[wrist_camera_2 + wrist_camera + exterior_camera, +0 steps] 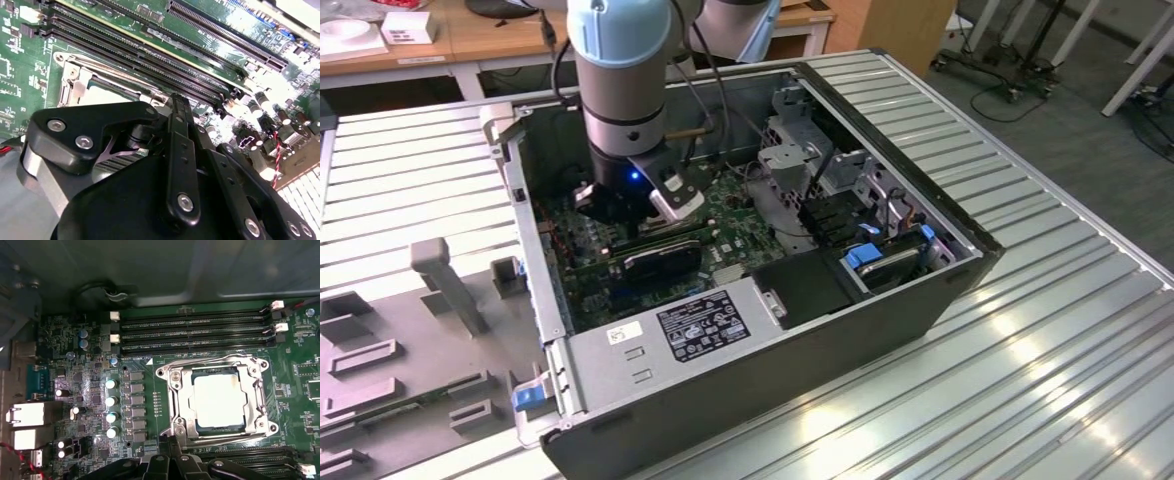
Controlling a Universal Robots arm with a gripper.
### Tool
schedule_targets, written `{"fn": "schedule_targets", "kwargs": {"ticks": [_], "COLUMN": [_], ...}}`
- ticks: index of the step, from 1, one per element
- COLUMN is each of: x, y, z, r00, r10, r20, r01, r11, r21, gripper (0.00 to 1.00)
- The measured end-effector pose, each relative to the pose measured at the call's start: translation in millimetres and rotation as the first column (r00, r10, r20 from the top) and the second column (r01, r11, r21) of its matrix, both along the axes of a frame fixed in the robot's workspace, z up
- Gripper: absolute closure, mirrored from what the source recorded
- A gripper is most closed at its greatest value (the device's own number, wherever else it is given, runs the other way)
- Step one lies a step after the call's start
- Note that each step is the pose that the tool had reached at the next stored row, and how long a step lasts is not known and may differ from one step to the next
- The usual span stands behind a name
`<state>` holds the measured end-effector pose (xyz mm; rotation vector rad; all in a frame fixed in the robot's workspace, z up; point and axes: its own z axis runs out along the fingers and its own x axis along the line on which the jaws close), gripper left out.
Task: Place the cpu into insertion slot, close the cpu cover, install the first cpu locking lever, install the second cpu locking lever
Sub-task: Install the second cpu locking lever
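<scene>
Overhead light glares off the cpu [220, 401]; case interior shadowed.

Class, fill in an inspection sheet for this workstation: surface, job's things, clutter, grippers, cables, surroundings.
Surface: ribbed metal table carrying an open computer case.
Job's things: cpu lies in the insertion slot; cpu cover is down around it; a lever runs along the frame.
Clutter: grey foam fixtures beside the case.
Grippers: gripper hovers at the socket's edge; jaws shut, empty.
Cables: red-black twisted wire on the board.
Surroundings: wooden desks behind.
</scene>
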<state>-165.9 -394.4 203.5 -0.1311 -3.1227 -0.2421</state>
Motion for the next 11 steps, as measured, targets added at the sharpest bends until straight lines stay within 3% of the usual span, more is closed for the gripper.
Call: {"fn": "schedule_targets", "kwargs": {"ticks": [11], "x": [0.0], "y": [0.0], "z": [18.6], "r00": [1.0000], "r10": [0.000], "r20": [-0.0001], "r01": [0.000], "r11": [1.0000], "r21": [-0.0001], "gripper": [0.89]}}
